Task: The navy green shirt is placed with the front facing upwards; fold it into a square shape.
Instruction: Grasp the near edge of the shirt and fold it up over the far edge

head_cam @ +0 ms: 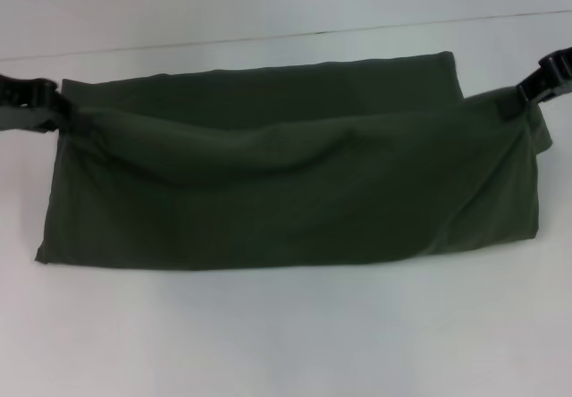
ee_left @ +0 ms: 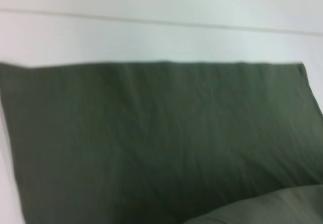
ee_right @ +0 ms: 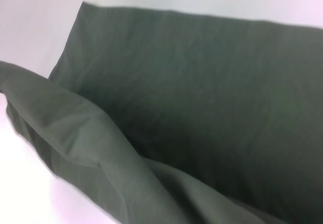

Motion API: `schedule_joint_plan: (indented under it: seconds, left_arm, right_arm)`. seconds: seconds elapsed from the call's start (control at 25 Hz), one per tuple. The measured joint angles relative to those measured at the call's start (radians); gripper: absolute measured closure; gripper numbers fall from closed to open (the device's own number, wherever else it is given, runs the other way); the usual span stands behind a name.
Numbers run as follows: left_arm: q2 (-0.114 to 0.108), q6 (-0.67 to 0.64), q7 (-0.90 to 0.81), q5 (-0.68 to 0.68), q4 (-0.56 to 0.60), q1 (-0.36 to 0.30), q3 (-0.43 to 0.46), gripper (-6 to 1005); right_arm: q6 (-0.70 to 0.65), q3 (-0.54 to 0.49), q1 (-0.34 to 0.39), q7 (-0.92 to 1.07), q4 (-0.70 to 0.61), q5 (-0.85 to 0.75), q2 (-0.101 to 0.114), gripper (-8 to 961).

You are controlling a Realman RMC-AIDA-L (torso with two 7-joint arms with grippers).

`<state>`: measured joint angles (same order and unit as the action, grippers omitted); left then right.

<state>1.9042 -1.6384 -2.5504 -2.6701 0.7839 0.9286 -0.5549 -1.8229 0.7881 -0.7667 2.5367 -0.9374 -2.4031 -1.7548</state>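
The navy green shirt (head_cam: 286,191) sags across the white table (head_cam: 286,343), soft and floppy. Left claw (head_cam: 55,102) and right claw (head_cam: 527,93) pinch the ends of its lifted layer; edges grip best.

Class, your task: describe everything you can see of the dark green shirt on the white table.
The dark olive-green cloth shirt lies on the white table as a wide band, already folded lengthwise. An upper layer is lifted and sags in the middle, held at each end by the left gripper and the right gripper. A flat layer shows behind it. No lettering or collar is visible; the fabric looks soft and matte.
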Motion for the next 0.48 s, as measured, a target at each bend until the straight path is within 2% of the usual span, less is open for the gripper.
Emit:
schedule_joint_plan:
  seconds: [0.32,0.48]
  left_arm:
    - [0.066,0.215,-0.011,0.003,-0.032,0.023,-0.035,918]
    - [0.086,0.295,-0.014,0.003,-0.051,0.033,-0.048,917]
  right_arm:
    - [0.121,-0.001,0.011,0.011,0.001,-0.007,-0.036,904]
    - [0.189,-0.003,0.018,0.017,0.003,-0.055,-0.058,904]
